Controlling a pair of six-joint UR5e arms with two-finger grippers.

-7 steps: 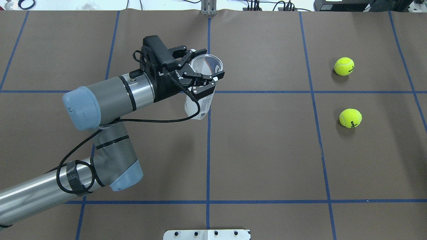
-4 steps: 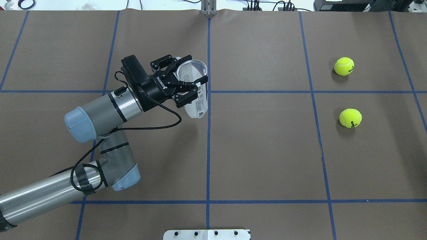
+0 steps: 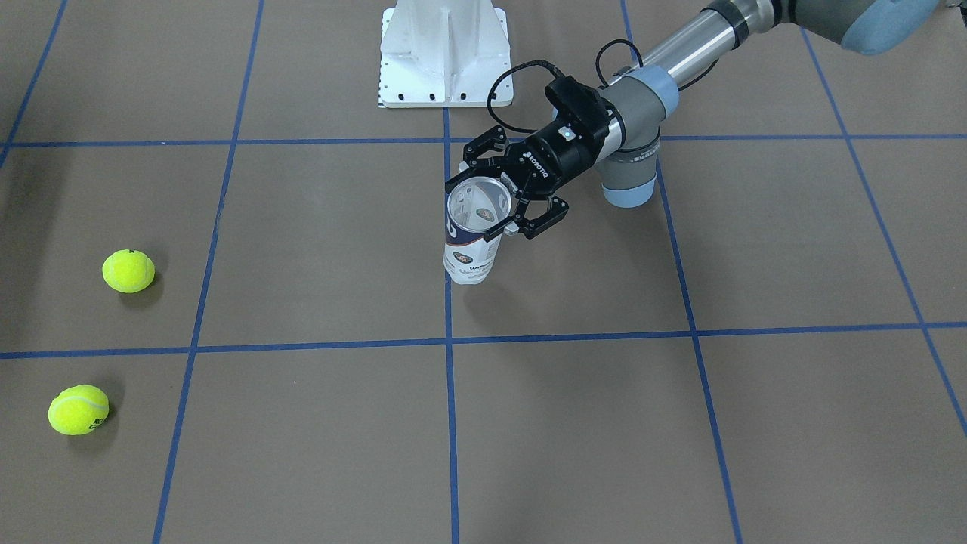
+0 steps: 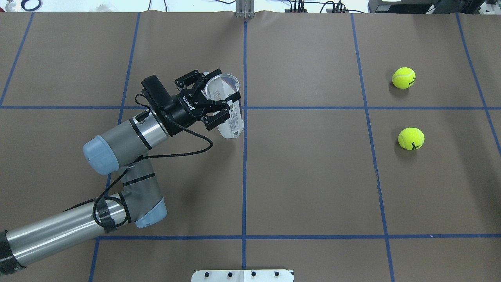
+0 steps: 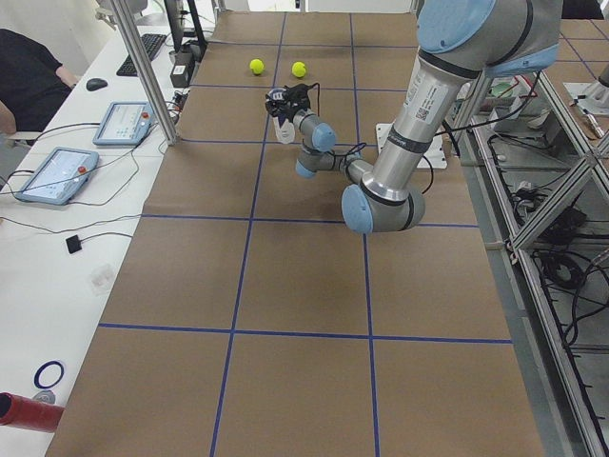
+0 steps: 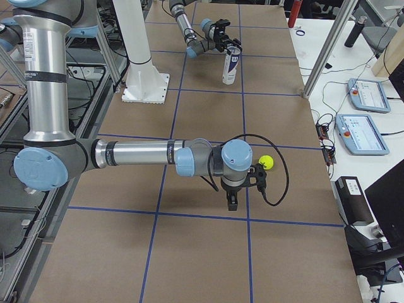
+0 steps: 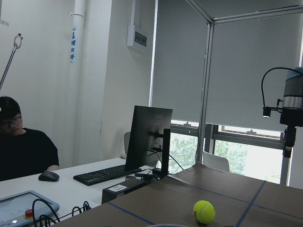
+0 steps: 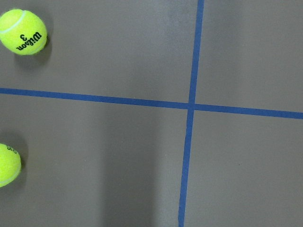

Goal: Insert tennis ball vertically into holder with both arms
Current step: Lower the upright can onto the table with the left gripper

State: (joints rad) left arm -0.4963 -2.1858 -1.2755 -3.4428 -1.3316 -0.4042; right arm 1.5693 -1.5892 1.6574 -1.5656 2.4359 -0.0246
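Observation:
The holder, a clear can with a white and navy label, is held open end up above the table's middle and leans slightly; it also shows in the front view. My left gripper is shut on it just under the rim, one finger on each side. Two yellow tennis balls lie on the table's right side, far from the holder. My right gripper shows only in the exterior right view, pointing down beside one ball; it is open. Its wrist view shows both balls.
The white metal pedestal stands at the robot's side of the table. Blue tape lines cross the brown table cover. Tablets and cables lie on a side bench with an operator seated there.
My left gripper has moved down and slightly sideways, rotating at the wrist. The holder moved with it. The balls have not moved.

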